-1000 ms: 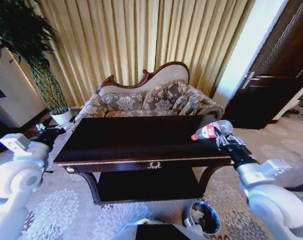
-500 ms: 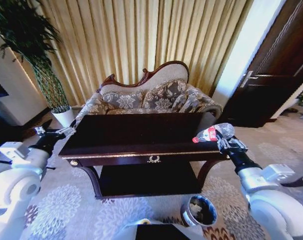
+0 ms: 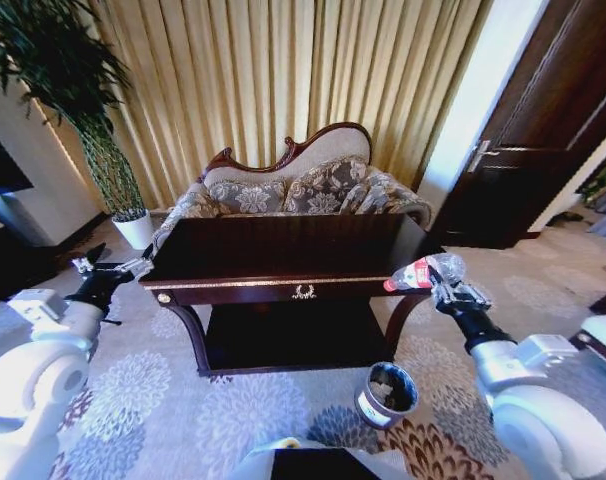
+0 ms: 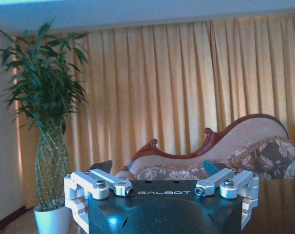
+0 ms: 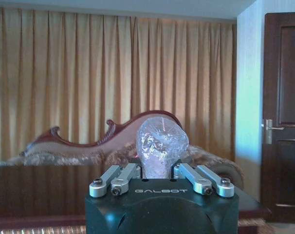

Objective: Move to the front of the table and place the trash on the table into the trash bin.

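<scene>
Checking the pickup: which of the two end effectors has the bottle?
The right end effector is shut on the bottle; the left end effector is open and bare.

- The table (image 3: 283, 255) top lies bare and open across its whole width.
- The sofa (image 3: 293, 195) stands close behind the table's far edge.
- The trash bin (image 3: 388, 393) stands on open carpet near the table's right leg, its mouth uncovered.
- The right gripper (image 3: 445, 290), clamped on the bottle (image 3: 423, 270), hangs just beside the table's right corner.
</scene>
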Robot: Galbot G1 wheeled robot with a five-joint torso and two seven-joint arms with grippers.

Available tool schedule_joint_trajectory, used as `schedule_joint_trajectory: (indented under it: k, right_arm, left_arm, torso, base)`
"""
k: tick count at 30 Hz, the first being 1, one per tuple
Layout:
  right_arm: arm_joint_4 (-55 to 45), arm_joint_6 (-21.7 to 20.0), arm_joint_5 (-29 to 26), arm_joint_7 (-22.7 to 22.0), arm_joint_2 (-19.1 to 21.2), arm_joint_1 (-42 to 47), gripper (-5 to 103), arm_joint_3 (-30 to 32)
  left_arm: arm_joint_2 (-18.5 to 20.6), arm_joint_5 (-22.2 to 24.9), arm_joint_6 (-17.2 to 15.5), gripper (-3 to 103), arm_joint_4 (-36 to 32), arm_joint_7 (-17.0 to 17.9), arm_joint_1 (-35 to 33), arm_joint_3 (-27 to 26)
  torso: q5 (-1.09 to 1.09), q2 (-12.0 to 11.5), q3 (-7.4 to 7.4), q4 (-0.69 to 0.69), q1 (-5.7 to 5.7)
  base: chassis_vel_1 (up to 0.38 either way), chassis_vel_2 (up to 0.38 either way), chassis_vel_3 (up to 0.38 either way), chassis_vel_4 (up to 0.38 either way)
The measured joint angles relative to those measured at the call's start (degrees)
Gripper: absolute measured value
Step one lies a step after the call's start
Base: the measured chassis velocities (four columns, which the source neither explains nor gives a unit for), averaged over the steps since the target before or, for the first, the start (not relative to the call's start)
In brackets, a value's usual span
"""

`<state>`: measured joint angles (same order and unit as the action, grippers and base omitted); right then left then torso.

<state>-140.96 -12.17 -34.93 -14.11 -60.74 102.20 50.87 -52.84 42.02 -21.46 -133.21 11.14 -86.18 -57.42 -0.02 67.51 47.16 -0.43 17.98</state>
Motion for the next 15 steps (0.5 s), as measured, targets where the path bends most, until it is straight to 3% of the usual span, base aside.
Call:
schedule_joint_trajectory:
  k: [15]
  right_arm:
    - [39.74,3.85,10.81,3.33,-2.39,-10.03,25,-8.42]
  left_arm:
    - [-1.59,-0.26,0.26,100,-4.26,1.0,-3.52,-2.24]
  torso:
    - [0.04,-0.03,0.02,0.0,0.04]
  base:
    - [0.009,-0.008,-0.006,0.009]
